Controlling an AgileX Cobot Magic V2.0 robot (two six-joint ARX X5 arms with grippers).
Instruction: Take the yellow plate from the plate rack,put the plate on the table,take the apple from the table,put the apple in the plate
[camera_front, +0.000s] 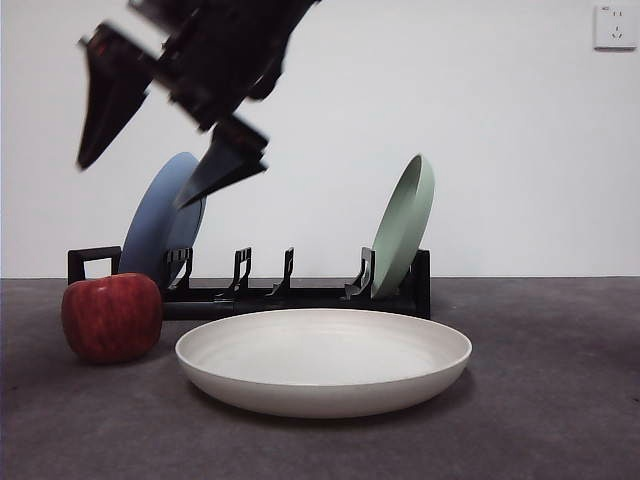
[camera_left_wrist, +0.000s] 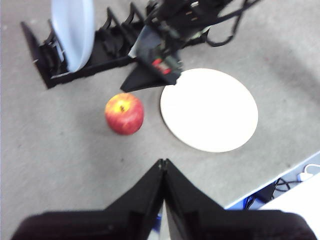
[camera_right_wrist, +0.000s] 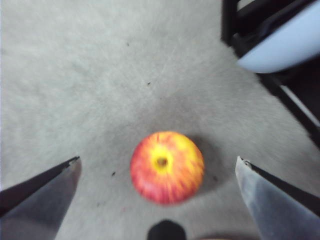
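The apple (camera_front: 112, 316) sits on the table (camera_front: 560, 400), stem up, toward the left side in the front view, just beside the rim of the yellow plate (camera_front: 323, 360) and a little in front of the handle end of the plate rack (camera_front: 300, 292). The right gripper (camera_right_wrist: 157, 167) hangs directly above it with its jaws spread wide, the apple centred between them; being round, it offers no long axis to line up with, so a straight drop looks sufficient. That arm is far nearer; the left gripper (camera_left_wrist: 163, 165) waits high and well back, jaws pressed together and empty. The yellow plate lies flat and empty on the table. In the rack, a blue plate (camera_front: 160, 232) and a green plate (camera_front: 405, 222) stand on edge at opposite ends, the slots between them vacant.
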